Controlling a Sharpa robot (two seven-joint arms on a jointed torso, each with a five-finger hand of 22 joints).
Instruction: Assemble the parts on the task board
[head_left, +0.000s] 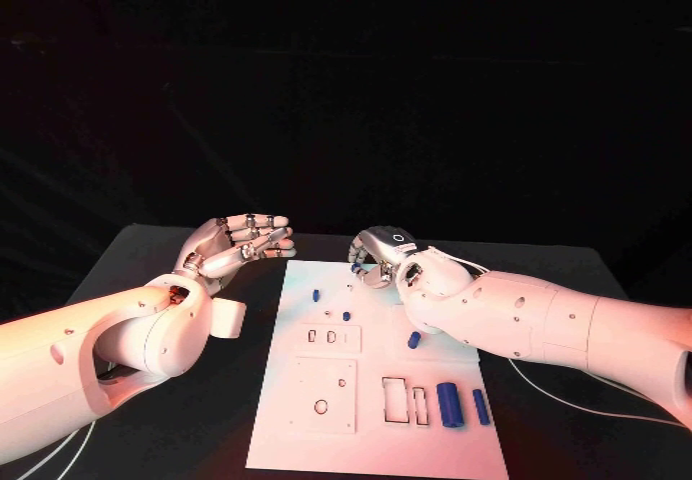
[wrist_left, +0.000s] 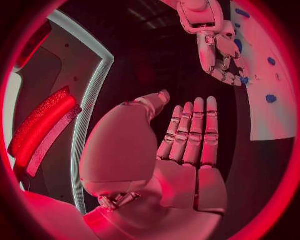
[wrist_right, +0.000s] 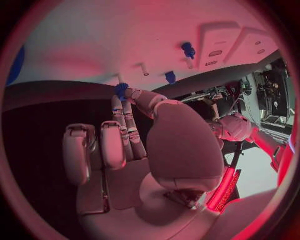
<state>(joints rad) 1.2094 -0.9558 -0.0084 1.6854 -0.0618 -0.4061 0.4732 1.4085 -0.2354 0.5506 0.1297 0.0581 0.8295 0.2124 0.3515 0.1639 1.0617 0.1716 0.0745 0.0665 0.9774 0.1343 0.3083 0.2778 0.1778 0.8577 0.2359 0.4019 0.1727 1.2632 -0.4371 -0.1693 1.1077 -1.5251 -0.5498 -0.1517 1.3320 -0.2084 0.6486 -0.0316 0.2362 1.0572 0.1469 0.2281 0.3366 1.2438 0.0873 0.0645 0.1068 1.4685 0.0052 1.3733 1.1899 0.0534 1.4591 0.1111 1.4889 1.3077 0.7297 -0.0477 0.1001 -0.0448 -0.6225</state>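
Right hand (head_left: 387, 256) over the far edge of the board (head_left: 378, 420), fingers curled downward; thumb and fingertips (wrist_right: 122, 98) meet on a small blue part (wrist_right: 120, 89) at that edge, pinching it. The part itself sits at the board's far rim, directly under the fingertips; whether it is lifted clear of the surface cannot be told.

Left hand (head_left: 240, 246) raised just off the board's far left corner, well apart from the right hand across that corner; palm facing the robot, fingers (wrist_left: 195, 131) straight and lying side by side, thumb apart, holding nothing.

Outward from the right hand, on the board: a blue peg (head_left: 317, 295) standing just nearer the robot than the fingertips, toward the left hand; a second small peg (head_left: 346, 315) beyond it; a blue piece (head_left: 414, 340) beside the right forearm. Farthest from both hands, at the board's near right corner, a large cylinder (head_left: 449, 404) and a thin cylinder (head_left: 480, 406) lie side by side next to rectangular slots (head_left: 405, 399).
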